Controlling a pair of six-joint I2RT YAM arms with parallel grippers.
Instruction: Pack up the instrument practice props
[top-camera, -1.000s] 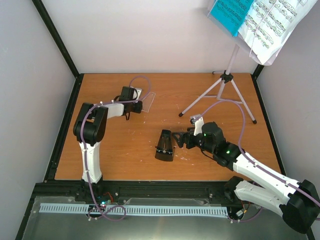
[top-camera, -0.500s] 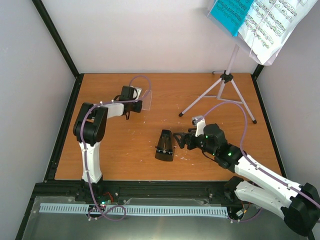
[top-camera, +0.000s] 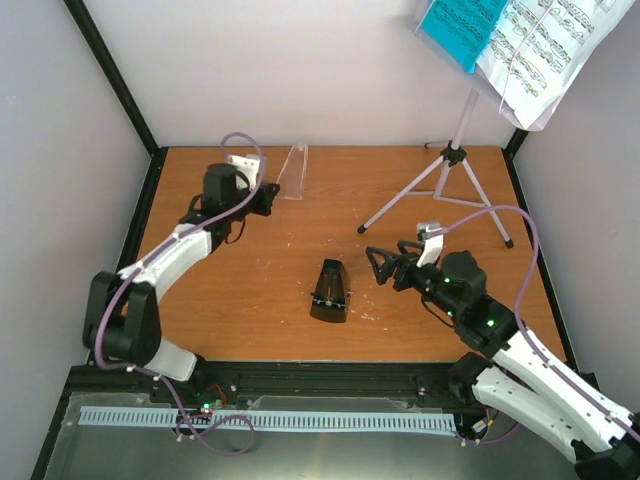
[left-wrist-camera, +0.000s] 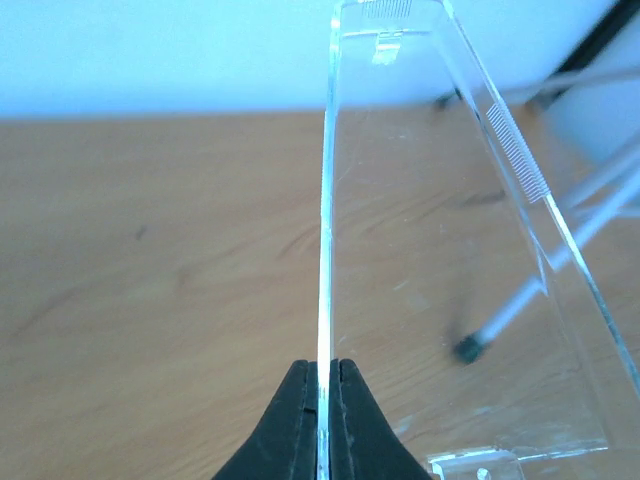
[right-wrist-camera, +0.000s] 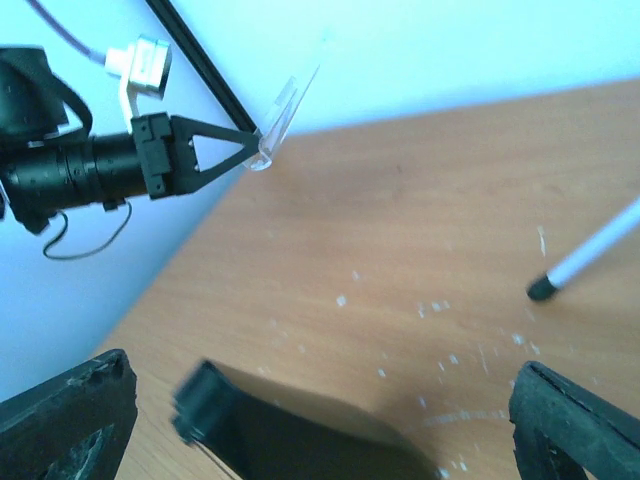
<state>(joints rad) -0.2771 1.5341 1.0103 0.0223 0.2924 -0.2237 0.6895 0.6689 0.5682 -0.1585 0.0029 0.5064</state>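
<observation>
The small black pyramid metronome stands at the table's middle; its top shows in the right wrist view. My right gripper is open and empty, just right of it and apart from it. My left gripper is at the back left, shut on the edge of a clear plastic cover, seen edge-on between its fingers. The silver tripod music stand stands at the back right. Its desk holds the teal folder and the white sheet music.
A tripod leg's black foot rests on the wood beyond the clear cover, and one shows in the right wrist view. The black frame post and side walls close in the table.
My left arm has risen, and its gripper has shut on the clear cover's edge. My right gripper has drawn back to the right, away from the metronome.
</observation>
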